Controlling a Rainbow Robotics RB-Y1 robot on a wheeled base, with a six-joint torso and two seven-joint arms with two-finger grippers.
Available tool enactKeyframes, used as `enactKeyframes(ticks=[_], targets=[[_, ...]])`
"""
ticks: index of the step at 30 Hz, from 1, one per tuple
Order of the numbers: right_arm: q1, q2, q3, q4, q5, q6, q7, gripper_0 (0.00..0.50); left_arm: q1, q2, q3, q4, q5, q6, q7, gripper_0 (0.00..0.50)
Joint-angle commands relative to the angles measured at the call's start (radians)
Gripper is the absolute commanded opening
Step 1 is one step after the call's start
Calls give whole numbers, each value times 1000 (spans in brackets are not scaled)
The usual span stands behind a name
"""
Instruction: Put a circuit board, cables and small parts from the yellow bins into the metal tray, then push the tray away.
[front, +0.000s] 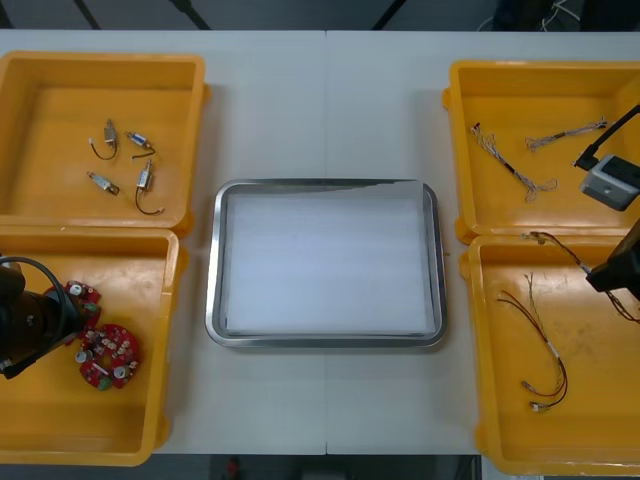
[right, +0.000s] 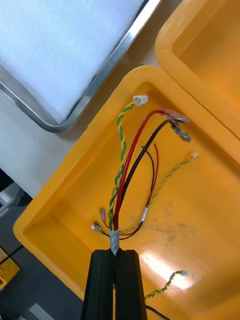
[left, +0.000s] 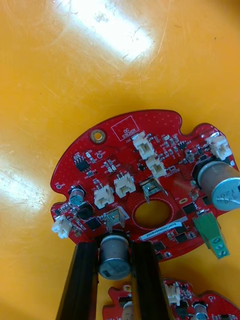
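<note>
My right gripper (right: 115, 252) is shut on the taped middle of a cable bundle (right: 125, 170) of red, black and twisted green-yellow wires. The bundle hangs over the near right yellow bin (right: 55, 200). In the front view that gripper (front: 610, 275) is at the right edge, and the cable (front: 558, 252) trails from it toward the bin's far left corner. My left gripper (left: 115, 245) is shut on a grey capacitor at the rim of a round red circuit board (left: 130, 170). It sits low in the near left bin (front: 150, 400). The metal tray (front: 215, 270), white inside, lies between the bins.
A second red board (front: 108, 355) lies beside the gripped one. Several small metal parts (front: 125, 160) are in the far left bin. Twisted cables (front: 510, 165) lie in the far right bin. Loose red and black wires (front: 545, 370) rest on the near right bin's floor.
</note>
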Motion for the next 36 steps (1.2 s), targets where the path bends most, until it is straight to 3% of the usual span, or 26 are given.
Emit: enactKeyframes(ticks=[1,6,12,24,29,36], targets=[[-28,6,-27,-65,23,5,-53,0,-22,-6,-12,3,-18,3,16,75],[-46,23,12,-98,87,5,-65,0,-22,-8,-12,3,-33,5,13,0],[-86,28,79,-106,141,4,-82,0,-22,14,-12,1,-38,5,7,0],[-89,68,84,-106,162,4,-89,0,-21,101,-7,-21,-27,-15,-24,0],[-88,68,84,-106,161,11,-89,0,-21,142,19,-34,42,-14,-73,0],[-88,69,82,-105,161,16,-89,0,-21,173,119,-47,202,15,-209,0]])
